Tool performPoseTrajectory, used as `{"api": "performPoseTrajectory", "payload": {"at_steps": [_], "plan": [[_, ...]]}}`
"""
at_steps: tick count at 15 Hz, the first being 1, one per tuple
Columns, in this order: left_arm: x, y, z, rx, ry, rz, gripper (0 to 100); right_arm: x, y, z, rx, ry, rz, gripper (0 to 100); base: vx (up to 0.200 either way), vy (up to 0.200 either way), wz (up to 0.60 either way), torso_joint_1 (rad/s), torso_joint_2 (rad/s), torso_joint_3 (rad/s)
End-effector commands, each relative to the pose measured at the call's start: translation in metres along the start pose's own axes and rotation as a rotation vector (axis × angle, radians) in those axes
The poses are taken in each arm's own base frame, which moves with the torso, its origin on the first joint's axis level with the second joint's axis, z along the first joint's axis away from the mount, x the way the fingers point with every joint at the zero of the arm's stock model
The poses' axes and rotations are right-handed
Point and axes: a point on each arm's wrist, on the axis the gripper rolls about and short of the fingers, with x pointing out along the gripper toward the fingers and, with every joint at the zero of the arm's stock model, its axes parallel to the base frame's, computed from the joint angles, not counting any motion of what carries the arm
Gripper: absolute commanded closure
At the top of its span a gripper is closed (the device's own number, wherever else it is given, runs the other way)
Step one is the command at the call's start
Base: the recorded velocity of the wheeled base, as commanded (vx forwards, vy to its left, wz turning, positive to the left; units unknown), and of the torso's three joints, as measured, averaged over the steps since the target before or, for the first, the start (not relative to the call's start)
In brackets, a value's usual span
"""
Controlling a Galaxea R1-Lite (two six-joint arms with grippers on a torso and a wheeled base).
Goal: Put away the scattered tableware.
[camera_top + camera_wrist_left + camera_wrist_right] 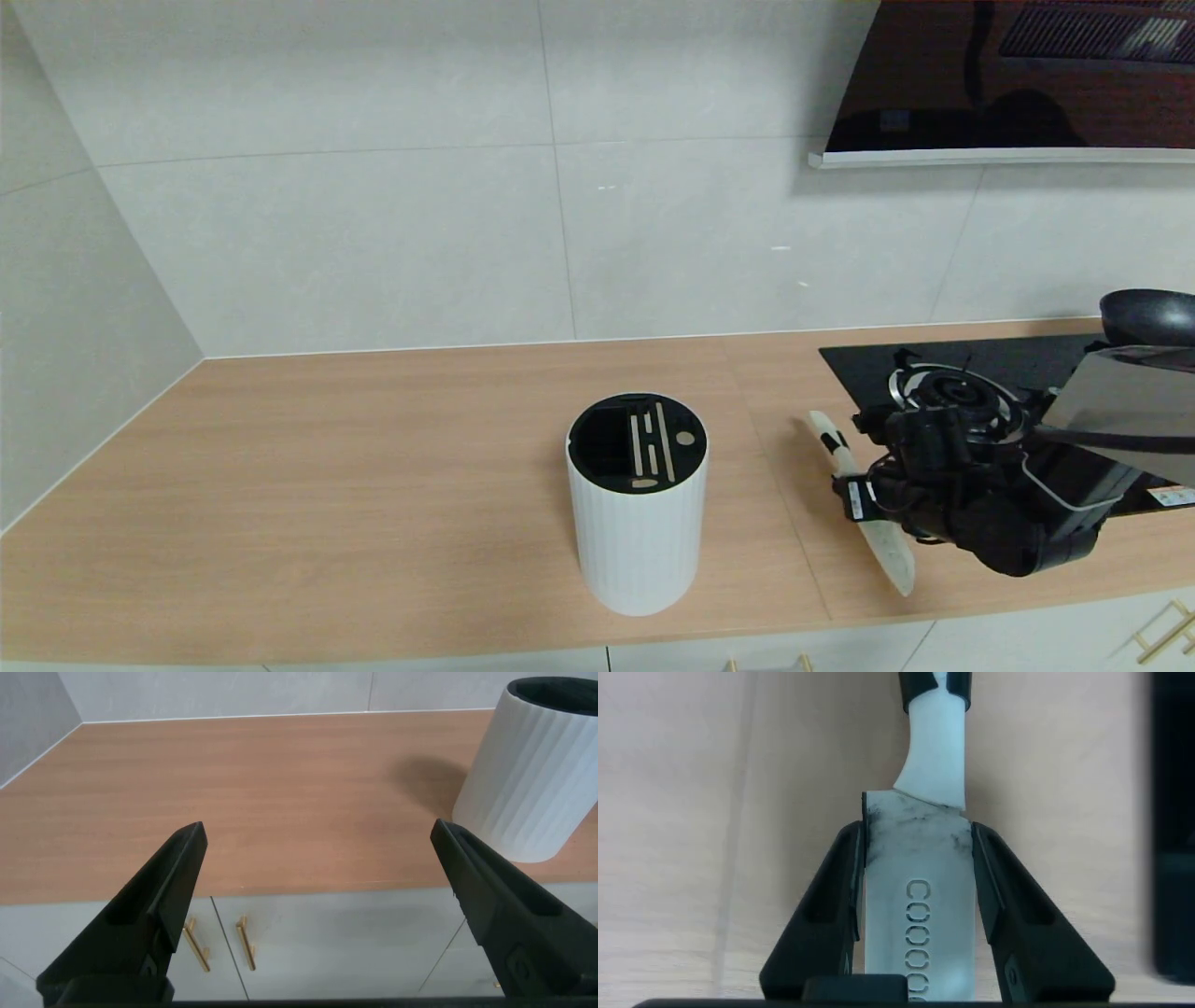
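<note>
A white knife [884, 553] with a white-and-black handle is held just above the wooden counter [373, 467], right of a white ribbed utensil holder [638, 523] with a black slotted top. My right gripper [864, 490] is around the knife's middle. In the right wrist view its fingers [842, 887] press against both edges of the smudged blade [920, 859], shut on it. My left gripper [318, 835] hangs open and empty over the counter's front edge, with the holder [533, 775] off to one side.
A black gas hob [952, 387] with a burner sits just right of the knife, with a dark pan [1148, 317] on it. A range hood [1008, 84] hangs above. Bare counter spreads left of the holder.
</note>
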Motion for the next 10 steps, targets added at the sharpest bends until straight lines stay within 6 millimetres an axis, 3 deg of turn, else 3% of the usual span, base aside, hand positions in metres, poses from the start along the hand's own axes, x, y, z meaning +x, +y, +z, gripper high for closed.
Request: {"api": "performPoseTrajectory", "payload": {"at_steps": [1, 6, 8, 10], "plan": [[0.0, 0.0, 0.0, 0.005, 0.0, 0.0, 0, -0.044, 0.0, 0.033, 0.019, -0.124, 0.018, 100, 0.0, 0.0, 0.0, 0.0, 0.0, 0.0], [0.0, -0.001, 0.0, 0.112, -0.004, -0.03, 0, -0.116, 0.019, 0.065, 0.008, -0.306, 0.095, 100, 0.0, 0.0, 0.0, 0.0, 0.0, 0.0], [-0.003, -0.001, 0.011, 0.111, -0.041, -0.06, 0, -0.144, 0.028, 0.075, 0.001, -0.377, 0.127, 100, 0.0, 0.0, 0.0, 0.0, 0.0, 0.0], [-0.01, -0.003, 0.058, 0.099, -0.04, -0.162, 0, -0.177, 0.039, 0.095, -0.002, -0.461, 0.182, 100, 0.0, 0.0, 0.0, 0.0, 0.0, 0.0]]}}
